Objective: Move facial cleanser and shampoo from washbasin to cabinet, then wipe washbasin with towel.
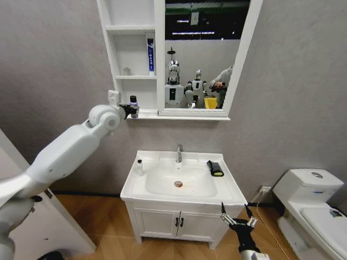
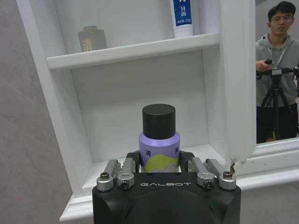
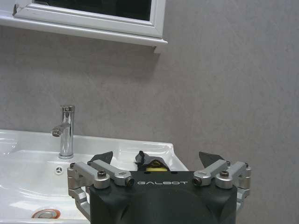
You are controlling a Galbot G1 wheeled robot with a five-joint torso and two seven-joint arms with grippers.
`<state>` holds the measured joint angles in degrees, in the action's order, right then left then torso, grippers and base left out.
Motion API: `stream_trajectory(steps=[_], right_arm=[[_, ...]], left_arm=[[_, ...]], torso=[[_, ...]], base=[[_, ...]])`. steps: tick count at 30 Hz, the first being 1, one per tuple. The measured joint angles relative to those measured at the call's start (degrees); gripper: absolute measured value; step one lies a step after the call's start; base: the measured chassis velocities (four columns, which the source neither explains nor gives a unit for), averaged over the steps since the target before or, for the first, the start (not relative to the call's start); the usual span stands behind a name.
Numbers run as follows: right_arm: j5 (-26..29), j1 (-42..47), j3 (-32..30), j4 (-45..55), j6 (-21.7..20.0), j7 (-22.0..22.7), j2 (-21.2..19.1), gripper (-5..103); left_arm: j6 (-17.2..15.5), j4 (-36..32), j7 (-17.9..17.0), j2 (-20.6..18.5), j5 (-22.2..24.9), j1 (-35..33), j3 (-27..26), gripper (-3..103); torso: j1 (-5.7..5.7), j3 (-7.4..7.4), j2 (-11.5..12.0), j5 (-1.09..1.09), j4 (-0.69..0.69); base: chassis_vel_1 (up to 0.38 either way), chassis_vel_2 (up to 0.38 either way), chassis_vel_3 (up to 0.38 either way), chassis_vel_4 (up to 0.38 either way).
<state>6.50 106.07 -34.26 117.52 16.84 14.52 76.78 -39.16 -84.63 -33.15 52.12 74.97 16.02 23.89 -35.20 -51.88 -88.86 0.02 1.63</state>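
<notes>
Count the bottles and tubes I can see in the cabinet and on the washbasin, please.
4: purple bottle in the left hand at the cabinet's bottom shelf; small jar and blue tube on the middle shelf; white bottle on the washbasin rim.

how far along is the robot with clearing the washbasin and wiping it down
Still early. The left gripper holds a purple bottle at the cabinet's lowest compartment, not yet released. A small white bottle stands on the washbasin rim. The towel lies untouched beside the tap, so wiping is not begun. The right gripper hangs open, low before the basin.
</notes>
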Motion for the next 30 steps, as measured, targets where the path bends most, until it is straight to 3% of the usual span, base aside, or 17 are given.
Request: stream_trajectory(steps=[6, 12, 20, 30], right_arm=[[0.35, -0.37, 0.03, -0.31, 0.06, 0.0, -0.19, 100], [1.17, -1.1, -0.06, -0.65, -0.16, 0.12, -0.95, 100], [1.59, -1.95, 0.15, -1.54, -0.32, 0.22, -1.46, 100], [1.78, -2.27, -0.02, -2.07, -0.31, 0.34, -1.42, 100]], left_arm=[[-0.19, 11.62, 2.02, 5.81, -1.7, 3.8, 0.4, 43], [1.72, 26.44, 6.09, 11.9, -9.28, 6.76, -0.17, 43], [2.85, 33.26, 7.08, 15.19, -13.17, 7.48, -1.5, 43], [3.84, 35.48, 8.17, 17.36, -15.12, 5.96, -2.46, 43]], torso=[[0.0, 0.0, 0.0, -0.01, 0.01], [0.0, 0.0, 0.0, -0.02, -0.02], [0.01, 0.01, 0.0, -0.02, -0.02], [0.01, 0.01, 0.0, -0.02, -0.01]], base=[[0.0, 0.0, 0.0, 0.0], [0.0, 0.0, 0.0, 0.0], [0.0, 0.0, 0.0, 0.0], [0.0, 0.0, 0.0, 0.0]])
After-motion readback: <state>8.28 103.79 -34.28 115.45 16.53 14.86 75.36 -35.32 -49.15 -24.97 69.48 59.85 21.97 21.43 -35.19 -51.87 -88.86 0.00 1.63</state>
